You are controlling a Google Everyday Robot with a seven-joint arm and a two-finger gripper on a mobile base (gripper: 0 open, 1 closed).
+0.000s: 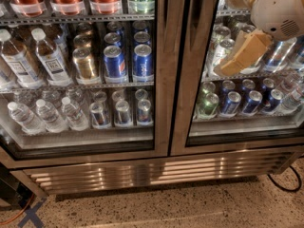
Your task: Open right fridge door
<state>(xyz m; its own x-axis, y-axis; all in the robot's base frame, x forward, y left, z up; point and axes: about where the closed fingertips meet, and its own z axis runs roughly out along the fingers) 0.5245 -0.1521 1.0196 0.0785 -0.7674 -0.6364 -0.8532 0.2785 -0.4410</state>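
— What is taking up the most room in the view?

— The fridge point(142, 172) is filling nearly all of it, standing on a speckled floor point(190, 208). The right fridge door point(251, 129) is occupying the right half. It is lying flush with the left door point(80, 132), so it is looking closed (no gap is showing between the two steel frames).

— And where is the gripper sitting?

— The gripper point(237, 56) is hanging in front of the upper part of the right door's glass, under the white arm housing point(280, 8). Its tan body is slanting down and toward the middle of the fridge. It is wide open, but one cannot tell whether it is touching the pane.

— So what is the coming move depending on?

— On the inner stile point(190, 80) of the right door. It is running vertically, from top to bottom, and it is lying on the centre side of the gripper, near but apart from it. A recessed handle is showing in the stile. Probably the door is hinging at its outer edge, so the free edge is likely lying at the centre. The robot's single arm is then needing to travel sideways toward that edge, not deeper against the glass, which is offering nothing to catch.

— Anything smaller?

— The blue cans point(242, 102) standing behind the pane, below the gripper.
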